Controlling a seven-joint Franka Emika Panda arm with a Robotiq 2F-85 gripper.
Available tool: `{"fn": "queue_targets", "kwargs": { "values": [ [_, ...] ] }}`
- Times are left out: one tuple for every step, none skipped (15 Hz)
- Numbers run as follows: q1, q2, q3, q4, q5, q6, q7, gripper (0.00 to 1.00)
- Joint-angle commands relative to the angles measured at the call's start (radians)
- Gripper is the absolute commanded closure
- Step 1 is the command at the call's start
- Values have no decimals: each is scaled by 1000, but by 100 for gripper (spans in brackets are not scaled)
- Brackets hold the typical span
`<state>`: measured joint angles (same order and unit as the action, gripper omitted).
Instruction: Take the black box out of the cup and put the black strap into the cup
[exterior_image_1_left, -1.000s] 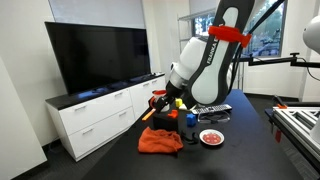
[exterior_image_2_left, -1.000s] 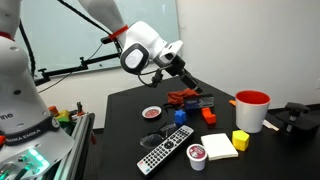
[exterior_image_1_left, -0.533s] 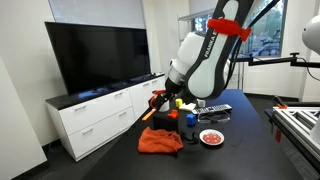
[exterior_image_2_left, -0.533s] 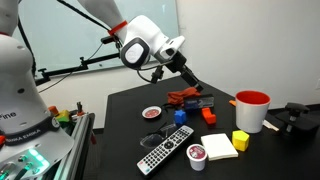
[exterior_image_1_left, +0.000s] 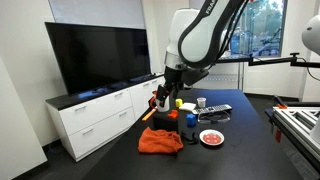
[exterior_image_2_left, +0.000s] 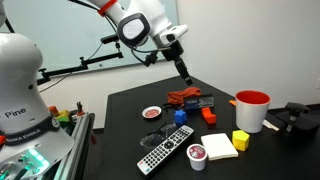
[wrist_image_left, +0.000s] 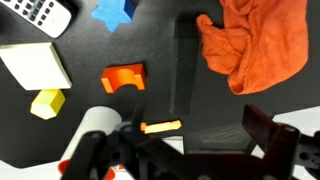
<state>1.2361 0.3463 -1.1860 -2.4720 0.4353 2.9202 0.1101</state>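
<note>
- The cup (exterior_image_2_left: 252, 108), red at the rim over a white body, stands at the right of the black table (exterior_image_2_left: 128, 108) in an exterior view. Its red inside shows from that angle, and the black box can be made out.
- In the wrist view the cup shows only as a white rounded form at lower left, just below a yellow block (wrist_image_left: 45, 102).
- The gripper (exterior_image_2_left: 185, 72) hangs at upper centre, well above the table, with its jaws spread apart and nothing between them. It sits to one side of the orange cloth (exterior_image_2_left: 185, 98).
- The wrist view shows an orange bracket-shaped piece (wrist_image_left: 123, 78) and a small orange stick (wrist_image_left: 160, 126) on the dark surface.
- Only an exterior view shows the television (exterior_image_1_left: 100, 55) on a white cabinet (exterior_image_1_left: 100, 118), at the left of frame.
- A white can-like cup (exterior_image_2_left: 197, 155) stands at lower centre beside the remote (exterior_image_2_left: 165, 155). The remote's key legends are too small to read.
- Lettering on the white machine (exterior_image_2_left: 18, 85) at left edge reads roughly "Pine" and is uncertain.
</note>
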Motion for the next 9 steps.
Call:
{"fn": "queue_targets", "kwargs": {
  "values": [
    [159, -75, -186, 32, -87, -180, -1, 0],
    [199, -81, -229, 46, -103, -230, -2, 0],
    [240, -85, -275, 55, -117, -270, -5, 0],
    [279, -91, -317, 65, -130, -310, -13, 0],
    [315, -94, -359, 67, -137, -334, -25, 0],
    [354, -94, -402, 75, -141, -366, -34, 0],
    [392, -93, -444, 72, -142, -380, -46, 0],
    [424, -92, -474, 68, -134, -387, -65, 0],
    [459, -86, -507, 65, -124, -398, -83, 0]
  ]
}}
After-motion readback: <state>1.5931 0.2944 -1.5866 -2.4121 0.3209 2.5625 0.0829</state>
